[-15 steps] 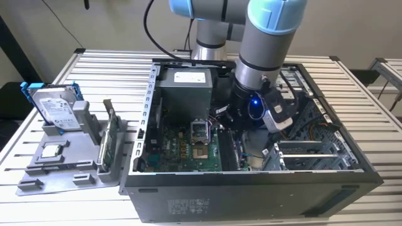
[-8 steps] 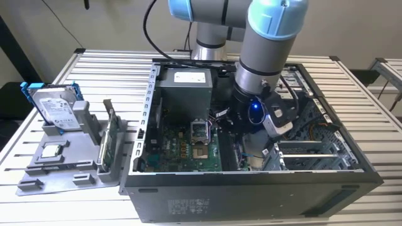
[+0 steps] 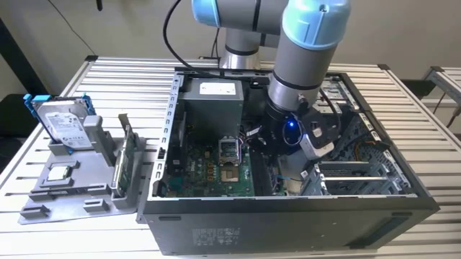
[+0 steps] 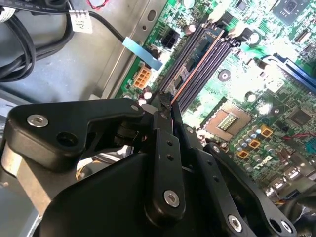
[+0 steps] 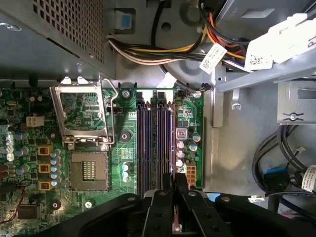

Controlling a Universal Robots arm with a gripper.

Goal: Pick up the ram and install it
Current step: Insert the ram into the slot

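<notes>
- Currently the gripper (image 5: 174, 190) is inside the open computer case (image 3: 288, 216), its fingers clamped together on the ram (image 4: 195, 61), pinching the upper edge
- The ram stands on edge in the memory slots (image 5: 155, 148) on the motherboard (image 5: 123, 133), beside the processor socket (image 5: 89, 170)
- Handling judgement: light, stiff, thin, fragile; hold by the long edges, keep it square, avoid twisting
- Full seating cannot be told
</notes>
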